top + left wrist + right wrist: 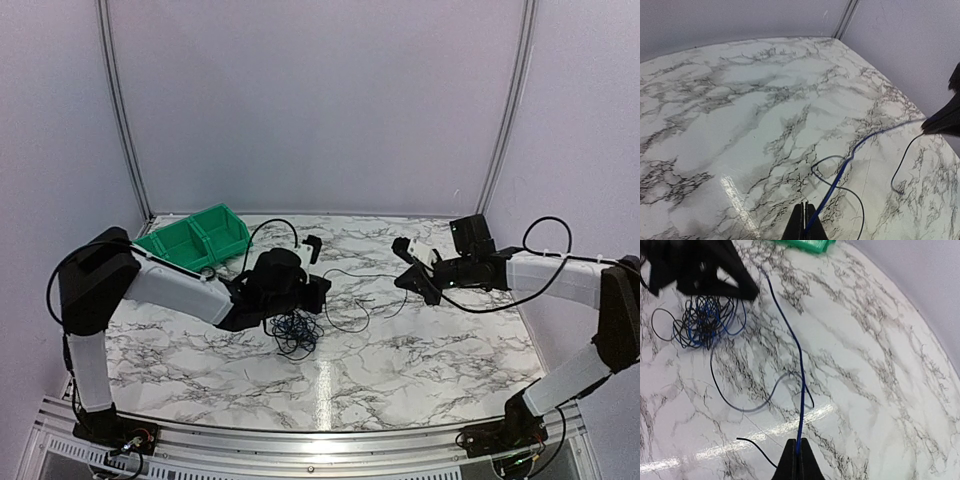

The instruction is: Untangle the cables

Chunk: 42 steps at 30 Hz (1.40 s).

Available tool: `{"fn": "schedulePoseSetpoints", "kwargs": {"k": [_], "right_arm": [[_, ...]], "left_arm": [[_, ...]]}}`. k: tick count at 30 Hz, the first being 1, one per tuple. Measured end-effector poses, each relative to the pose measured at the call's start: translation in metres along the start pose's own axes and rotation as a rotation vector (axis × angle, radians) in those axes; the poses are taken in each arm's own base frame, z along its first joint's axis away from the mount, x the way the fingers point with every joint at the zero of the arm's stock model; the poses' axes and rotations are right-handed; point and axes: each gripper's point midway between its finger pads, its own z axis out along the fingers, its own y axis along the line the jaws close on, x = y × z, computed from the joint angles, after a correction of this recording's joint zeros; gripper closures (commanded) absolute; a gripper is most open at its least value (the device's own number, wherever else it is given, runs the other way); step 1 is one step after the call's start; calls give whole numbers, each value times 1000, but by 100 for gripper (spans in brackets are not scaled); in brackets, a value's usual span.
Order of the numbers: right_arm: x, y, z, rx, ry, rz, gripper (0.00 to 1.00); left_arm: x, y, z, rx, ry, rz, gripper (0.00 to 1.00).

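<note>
- Two pincers are gripping one blue strand [800, 357] of the cables. The left pincer [805, 222] is pinching it with fingers pressed together at the bottom of its wrist view. The right pincer [796, 460] is clamping the other end the same way at the bottom of its own.
- Between them the blue strand is running almost straight, lifted over the worktop [430, 350], from centre-left to centre-right of the top view.
- The knot [295, 333] of black and blue wire is lying on the marble just below the left pincer in the top view, and at the upper left of the right wrist view.
- One dark loose strand [747, 410] is looping across the marble under the blue strand. A thin black strand [893, 175] is curling near the right pincer at the right edge of the left wrist view.
- A green bin [195, 240] is sitting in the upper-left corner of the worktop, close to the back and left edges and just behind the left forearm.
- Broad bare marble is showing along the lower centre and lower right of the top view, down to the front rail.
- A narrower band is running between the pincers and the back wall.
- The right forearm is reaching in from the right edge.
</note>
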Motion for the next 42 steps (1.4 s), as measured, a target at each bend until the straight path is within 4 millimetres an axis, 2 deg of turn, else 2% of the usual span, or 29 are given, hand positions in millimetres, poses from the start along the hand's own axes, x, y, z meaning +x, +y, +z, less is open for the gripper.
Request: {"fn": "schedulePoseSetpoints", "kwargs": {"k": [2,4,6,8,10,12,14,15,16,20,27,34,38,42], "right_arm": [[22,2,12,-26,71,17,100],[35,4,20,-48,111,26,100],[29,9,26,-84,93,8,100],[15,8,28,-95,60,-19,97],[-1,5,28,-99,19,-42,79],[-6,2,27,-95,14,-49,64],[7,1,27,-101,53,-16,55],[13,2,28,-106,70,-1,54],[20,3,29,-115,90,13,54],[32,11,32,-143,137,38,54],[39,24,38,-158,190,22,54],[39,35,43,-164,223,-26,55],[39,38,45,-161,237,-43,56],[40,40,46,-160,248,-57,57]], "left_arm": [[-23,5,-23,-23,-63,-12,100],[-51,7,-48,-31,-134,-24,100],[-71,-3,-69,1,-184,-22,100],[-79,-9,-87,20,-210,-10,100],[-82,-6,-100,20,-221,-6,100],[-88,5,-113,-10,-243,-8,100],[-107,24,-133,-64,-297,-23,100],[-124,32,-149,-91,-344,-34,100],[-130,38,-154,-108,-362,-41,100],[-160,57,-197,-191,-429,-41,100],[-180,113,-266,-457,-425,10,100],[-183,166,-331,-725,-405,53,100],[-180,197,-355,-872,-376,58,100],[-169,239,-367,-1039,-283,53,100]]}}
